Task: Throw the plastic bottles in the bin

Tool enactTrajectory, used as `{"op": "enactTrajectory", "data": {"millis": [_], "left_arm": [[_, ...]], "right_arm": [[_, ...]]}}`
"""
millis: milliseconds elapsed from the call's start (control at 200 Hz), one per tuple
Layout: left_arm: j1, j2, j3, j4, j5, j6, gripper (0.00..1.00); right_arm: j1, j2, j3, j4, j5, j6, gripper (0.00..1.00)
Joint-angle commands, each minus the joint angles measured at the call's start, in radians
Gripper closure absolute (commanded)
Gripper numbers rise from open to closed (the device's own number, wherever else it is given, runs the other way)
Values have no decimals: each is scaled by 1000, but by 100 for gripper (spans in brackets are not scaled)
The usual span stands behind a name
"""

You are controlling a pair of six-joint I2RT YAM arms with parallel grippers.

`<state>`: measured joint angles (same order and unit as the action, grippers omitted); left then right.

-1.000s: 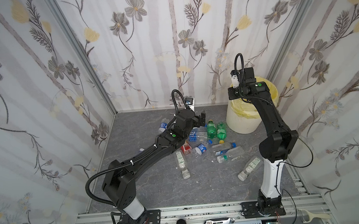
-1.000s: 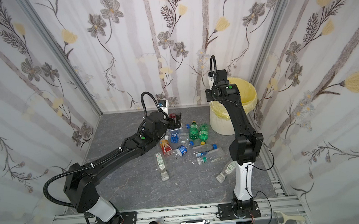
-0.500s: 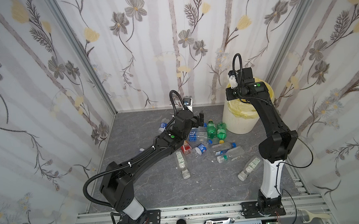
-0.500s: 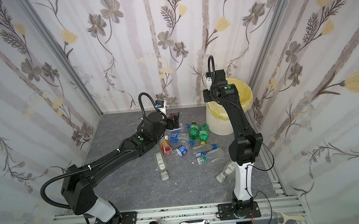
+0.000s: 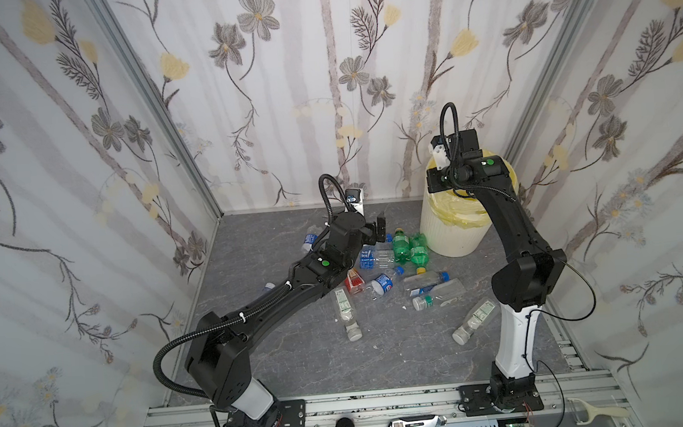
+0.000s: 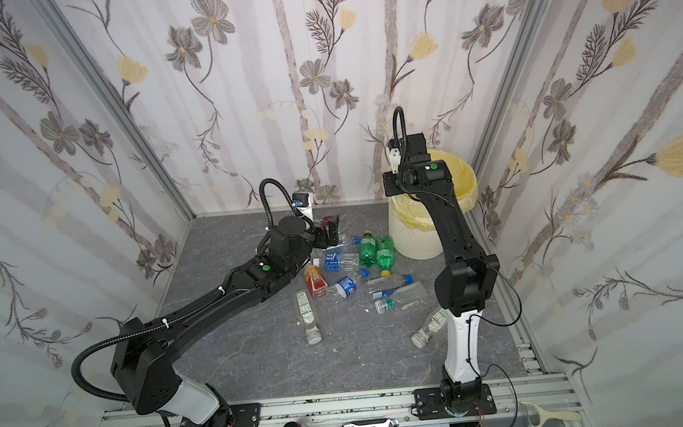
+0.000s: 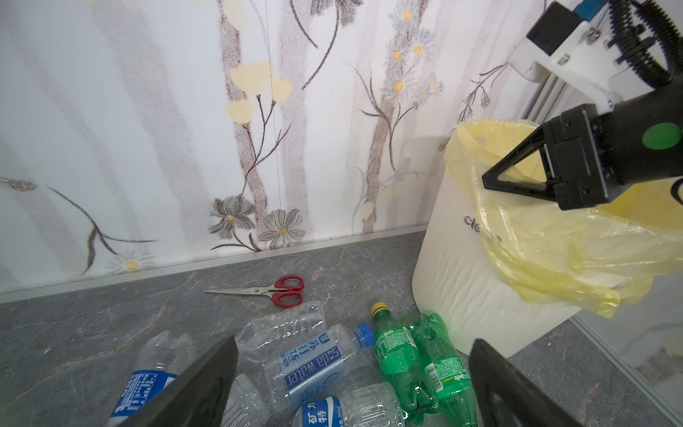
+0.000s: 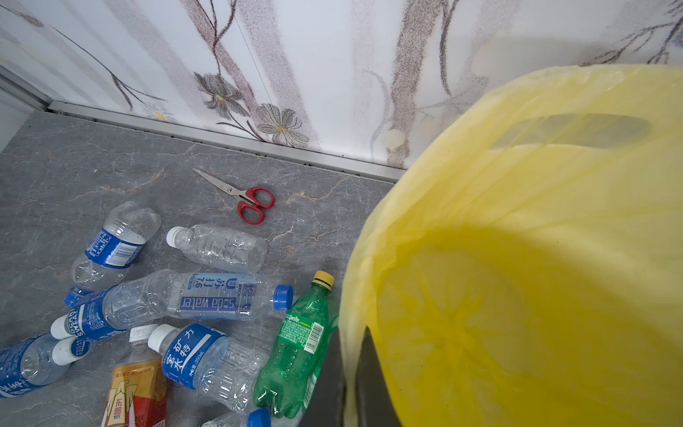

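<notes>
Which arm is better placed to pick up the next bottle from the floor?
Probably left: the left gripper is open and high over the bottles, the soda water bottle below its fingers. The right gripper is shut, up at the bin.

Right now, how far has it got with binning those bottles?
Done: nothing visible; no bottle shows inside the bin. In hand: no bottle. The left fingers are open above the bottles; the right fingers are shut on the bin's rim. Left: all of them, lying on the floor.

We see a grey marbled counter (image 5: 301, 363) carrying the white bin (image 5: 442, 242), scattered plastic bottles (image 5: 383, 282) lying beside it, and red-handled scissors (image 7: 275, 291) near the back wall.
</notes>
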<state>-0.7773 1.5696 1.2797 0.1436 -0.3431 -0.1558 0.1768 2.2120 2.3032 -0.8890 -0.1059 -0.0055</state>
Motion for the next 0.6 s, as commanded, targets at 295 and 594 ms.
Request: {"op": "enactTrajectory", "data": {"millis": [295, 594], "left_arm": [[6, -27, -28, 0, 90, 22, 0], [7, -50, -46, -4, 125, 2, 0]], "right_arm": [[3, -15, 4, 30, 24, 51, 56], [2, -97, 3, 58, 88, 95, 29]]}}
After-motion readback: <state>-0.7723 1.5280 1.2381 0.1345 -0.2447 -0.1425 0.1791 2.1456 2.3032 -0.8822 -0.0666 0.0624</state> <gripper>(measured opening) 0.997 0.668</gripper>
